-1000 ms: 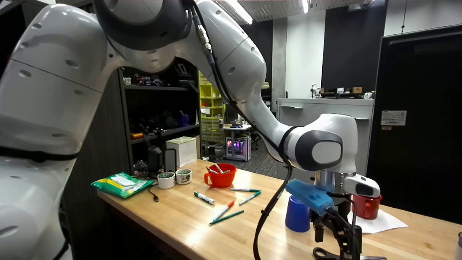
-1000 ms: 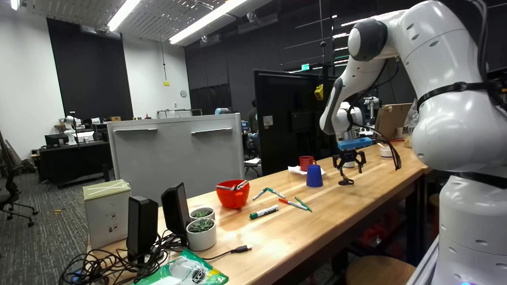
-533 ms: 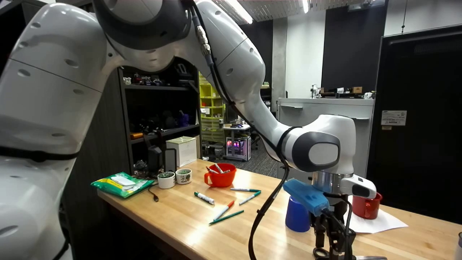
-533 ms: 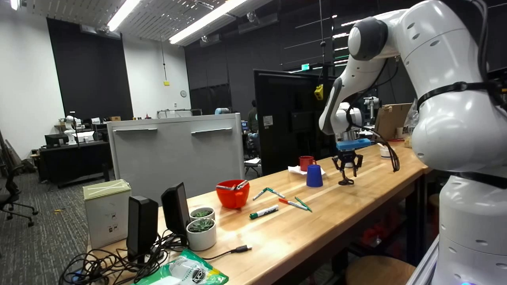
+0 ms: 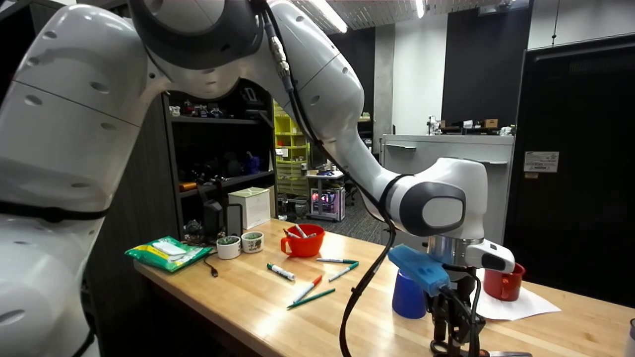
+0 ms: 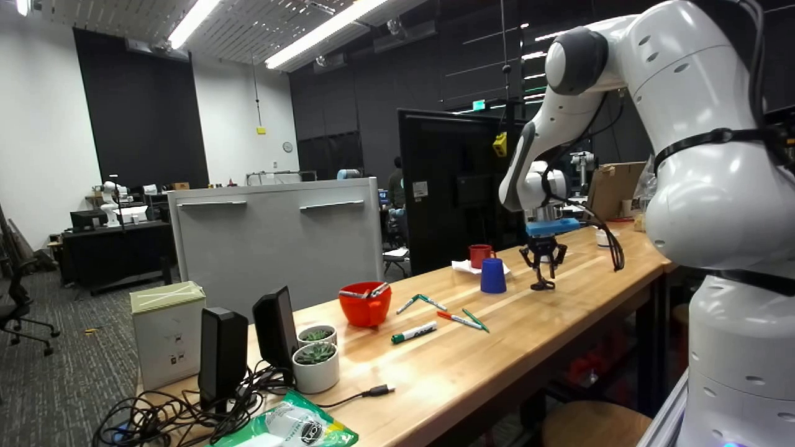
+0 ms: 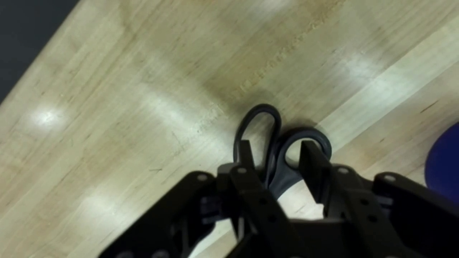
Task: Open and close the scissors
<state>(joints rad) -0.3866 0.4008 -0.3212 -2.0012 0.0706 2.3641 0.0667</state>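
Observation:
The scissors (image 7: 282,180) lie on the wooden table, their two dark loop handles showing in the wrist view. My gripper (image 7: 277,142) is over the handles with its jaws partly closed and a clear gap between them. One fingertip lines up with the long loop, the opposite one with the round loop. Whether the tips reach inside the loops or stop just above, I cannot tell. In an exterior view a grey blade of the scissors (image 5: 511,354) sticks out beyond the gripper; the middle is hidden. The gripper (image 6: 546,275) comes straight down onto the scissors (image 6: 543,286).
A blue cup (image 6: 494,276) stands close beside the gripper, also at the right of the wrist view. Behind it is a red mug (image 5: 503,282) on white paper (image 5: 521,308). Several markers and a red bowl (image 5: 305,243) lie farther along the table (image 5: 258,317).
My gripper's jaws have drawn much closer together, and the hand has shifted slightly lower and sideways over the handles. The scissors show no visible movement.

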